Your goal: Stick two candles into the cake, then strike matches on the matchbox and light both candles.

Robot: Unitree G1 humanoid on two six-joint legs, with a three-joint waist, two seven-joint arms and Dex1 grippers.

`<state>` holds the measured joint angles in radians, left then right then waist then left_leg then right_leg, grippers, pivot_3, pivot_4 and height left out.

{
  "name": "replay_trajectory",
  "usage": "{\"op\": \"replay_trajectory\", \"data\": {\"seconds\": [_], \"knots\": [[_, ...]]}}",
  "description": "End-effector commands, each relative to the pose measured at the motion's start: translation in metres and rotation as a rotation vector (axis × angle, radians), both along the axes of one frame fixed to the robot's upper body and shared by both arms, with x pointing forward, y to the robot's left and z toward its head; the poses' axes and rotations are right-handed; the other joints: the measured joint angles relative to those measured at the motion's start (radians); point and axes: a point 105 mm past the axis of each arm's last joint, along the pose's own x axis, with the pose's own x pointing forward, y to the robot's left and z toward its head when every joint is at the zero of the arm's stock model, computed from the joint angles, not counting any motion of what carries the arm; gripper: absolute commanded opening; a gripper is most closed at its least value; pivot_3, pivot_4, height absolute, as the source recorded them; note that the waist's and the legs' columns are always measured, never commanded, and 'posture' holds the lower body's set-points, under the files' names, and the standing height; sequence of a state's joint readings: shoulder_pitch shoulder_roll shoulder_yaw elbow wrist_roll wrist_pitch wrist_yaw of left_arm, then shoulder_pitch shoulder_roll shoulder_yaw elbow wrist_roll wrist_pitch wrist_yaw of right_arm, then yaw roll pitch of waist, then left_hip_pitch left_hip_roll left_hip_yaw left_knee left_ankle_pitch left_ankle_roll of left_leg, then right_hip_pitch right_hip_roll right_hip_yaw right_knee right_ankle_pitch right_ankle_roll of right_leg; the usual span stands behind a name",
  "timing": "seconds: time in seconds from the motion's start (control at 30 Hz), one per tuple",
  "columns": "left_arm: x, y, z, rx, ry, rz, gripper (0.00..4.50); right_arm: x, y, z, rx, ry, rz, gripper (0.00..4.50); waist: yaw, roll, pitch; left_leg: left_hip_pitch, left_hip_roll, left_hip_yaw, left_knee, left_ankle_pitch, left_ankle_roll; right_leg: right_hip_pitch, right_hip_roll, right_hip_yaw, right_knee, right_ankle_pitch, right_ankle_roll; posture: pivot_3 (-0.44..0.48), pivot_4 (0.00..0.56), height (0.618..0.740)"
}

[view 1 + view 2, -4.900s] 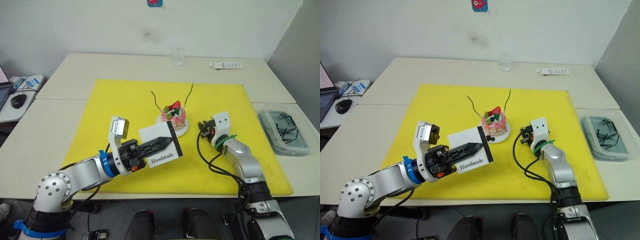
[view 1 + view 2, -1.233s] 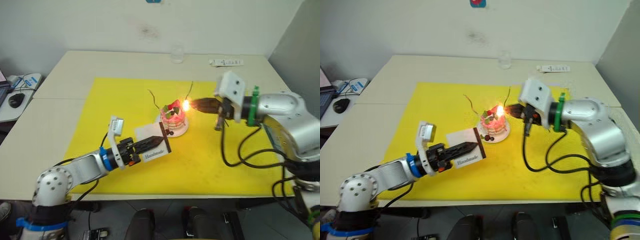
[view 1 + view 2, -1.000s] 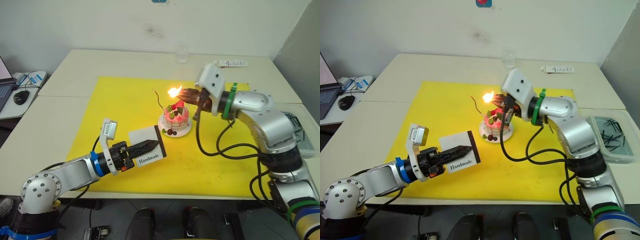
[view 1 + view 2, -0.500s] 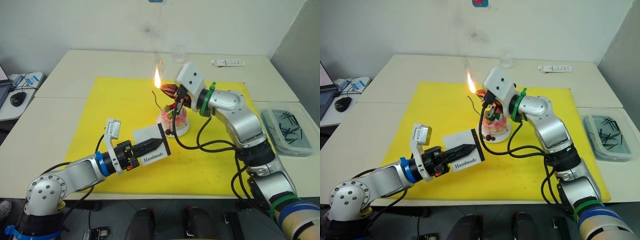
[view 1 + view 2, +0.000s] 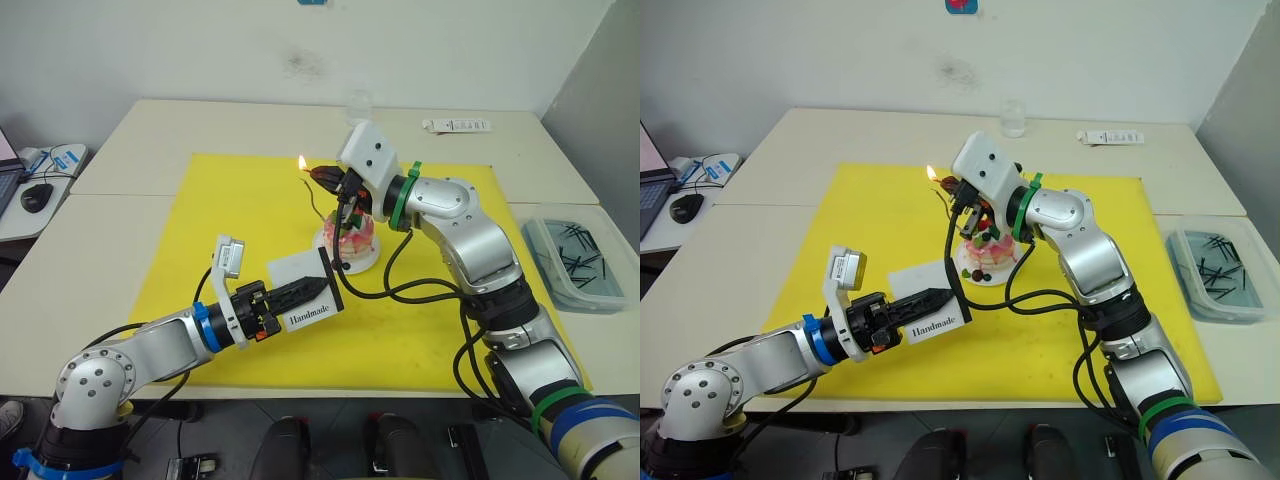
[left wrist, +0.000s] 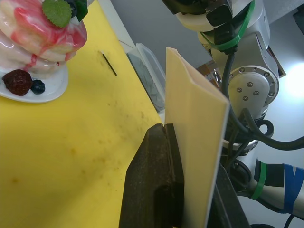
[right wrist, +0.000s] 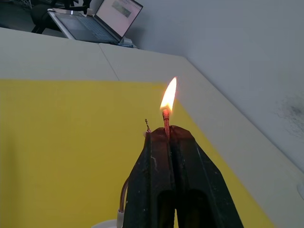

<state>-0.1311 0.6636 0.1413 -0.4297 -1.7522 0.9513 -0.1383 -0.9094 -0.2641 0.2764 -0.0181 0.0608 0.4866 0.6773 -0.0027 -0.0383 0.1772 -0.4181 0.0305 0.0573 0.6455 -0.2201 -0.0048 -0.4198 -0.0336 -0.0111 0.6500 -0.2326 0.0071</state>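
White wall stands behind two pale tables pushed together, and a yellow mat [image 5: 240, 225] covers the near middle of them. On the mat sits the cake [image 5: 352, 237], pink and white with a strawberry on top, on its small white plate [image 5: 366, 262]. One thin wavy candle [image 5: 316, 205] rises from the cake on the robot's left side; a second candle cannot be made out behind the right arm. The right gripper [image 5: 322, 173] reaches in over the cake from the right, its two black fingers pressed together on a short match [image 7: 166, 124], whose tip burns with a small orange flame [image 7: 169, 94]. The flame hangs just above and beside the top of the visible candle; whether that candle is lit cannot be told. The left gripper [image 5: 318, 285] is held low over the mat, nearer the robot and to the left of the cake, pinching the white matchbox [image 5: 305, 289] upright between its fingers, with the black strip toward the cake and the word "Handmade" facing the robot. In the left wrist view the box [image 6: 194, 142] stands edge-on in the fingers, the cake [image 6: 40, 33] lies beyond it, and a loose dark match [image 6: 109, 63] lies on the mat past the cake. A clear tray [image 5: 570, 262] of spare matches sits on the table to the robot's right, well apart from the mat's middle. A glass [image 5: 1012, 117] stands near the far edge.
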Motion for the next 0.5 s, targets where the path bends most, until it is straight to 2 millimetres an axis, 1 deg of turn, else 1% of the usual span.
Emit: {"op": "replay_trajectory", "data": {"seconds": [0.03,0.17,0.5], "knots": [[-0.0019,-0.0022,0.0079,-0.010,-0.034,-0.015,0.00,-0.0099,0.0069,0.0133,0.001,-0.062,0.045,0.04,0.000,0.000,0.000,0.000,0.000,0.000,0.000,0.000,0.000,0.000,0.000,0.000,0.000,0.000,0.000,0.000,0.150,0.740],[-0.0009,-0.0030,0.0068,-0.010,-0.035,-0.013,0.00,-0.0116,0.0077,0.0102,-0.010,-0.056,0.057,0.04,0.000,0.000,0.000,0.000,0.000,0.000,0.000,0.000,0.000,0.000,0.000,0.000,0.000,0.000,0.000,0.000,0.150,0.740],[0.0000,-0.0046,0.0074,-0.013,-0.038,-0.020,0.00,-0.0116,0.0080,0.0094,-0.009,-0.054,0.056,0.04,0.000,0.000,0.000,0.000,0.000,0.000,0.000,0.000,0.000,0.000,0.000,0.000,0.000,0.000,0.000,0.000,0.150,0.740]]}}
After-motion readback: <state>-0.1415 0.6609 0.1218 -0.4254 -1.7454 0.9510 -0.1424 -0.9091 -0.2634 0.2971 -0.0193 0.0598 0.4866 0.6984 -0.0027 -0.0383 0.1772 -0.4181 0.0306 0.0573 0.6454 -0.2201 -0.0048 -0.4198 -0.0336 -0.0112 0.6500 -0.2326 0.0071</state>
